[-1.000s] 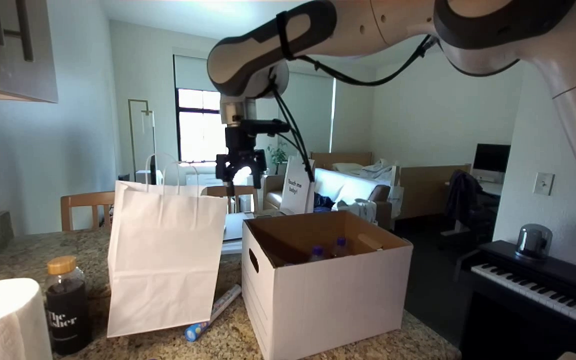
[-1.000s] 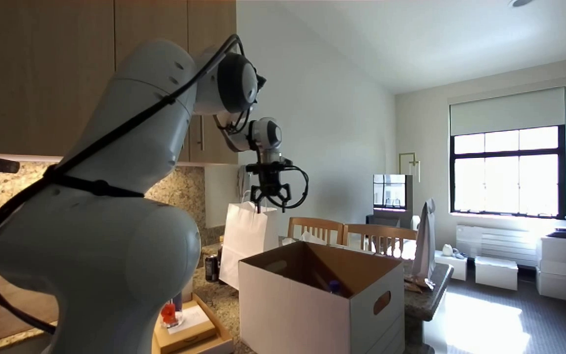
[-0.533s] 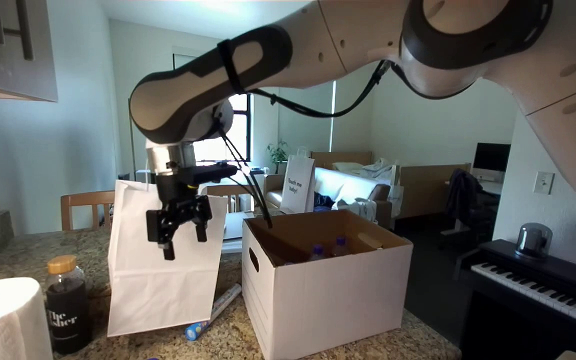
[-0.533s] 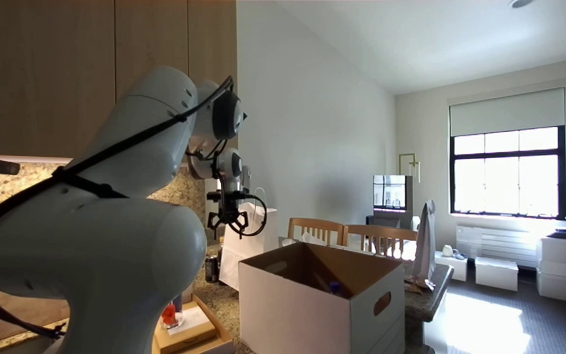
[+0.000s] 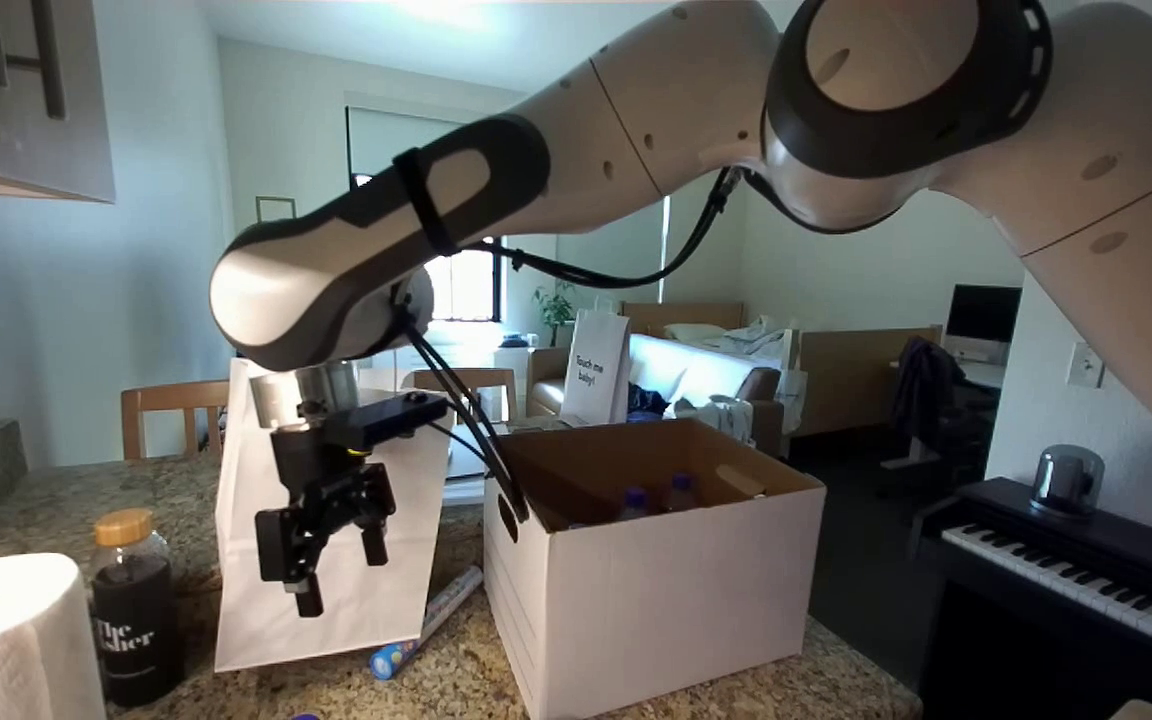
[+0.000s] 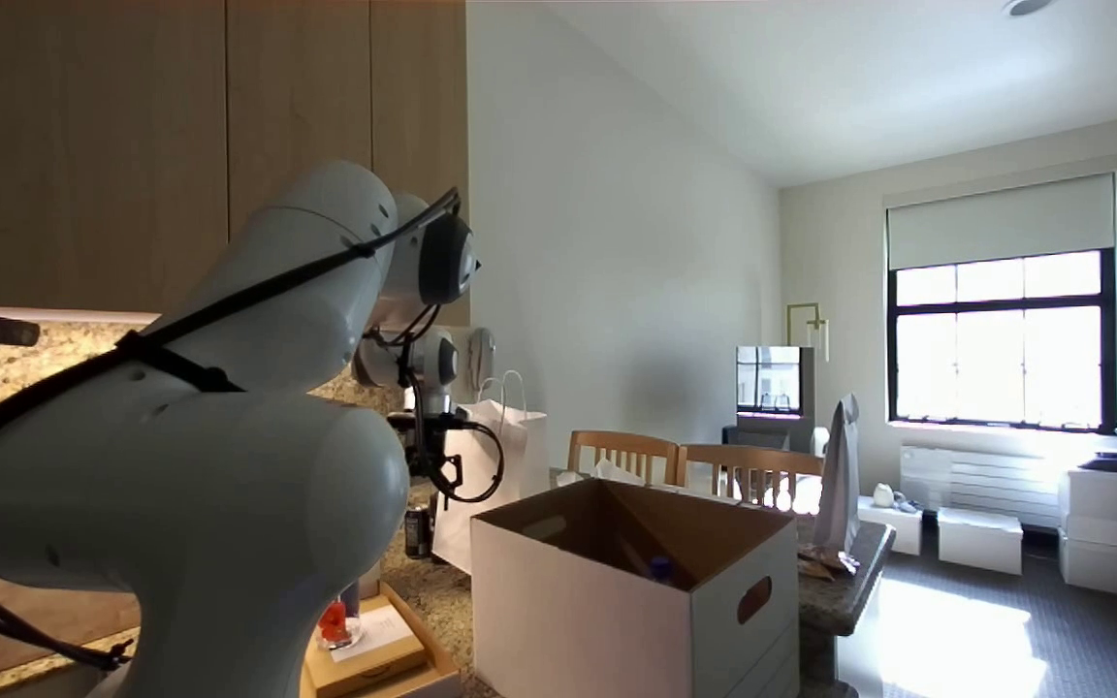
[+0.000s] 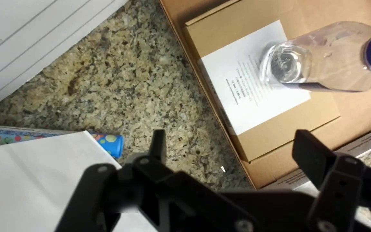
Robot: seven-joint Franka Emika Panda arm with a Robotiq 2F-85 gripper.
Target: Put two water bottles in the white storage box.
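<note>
Standing lower left in an exterior view: roll point(image 5: 16, 640), then flask point(image 5: 136, 615). Tool point(image 5: 342, 576), released with jaws apart, hangs left of centre before the bag point(image 5: 376, 602). Box point(image 5: 676, 610) occupies lower centre to right; two capped bottles point(image 5: 633, 506) show inside it. Wrist view, upper right: another bottle point(image 7: 337, 58) stands on a carton point(image 7: 282, 127).
</note>
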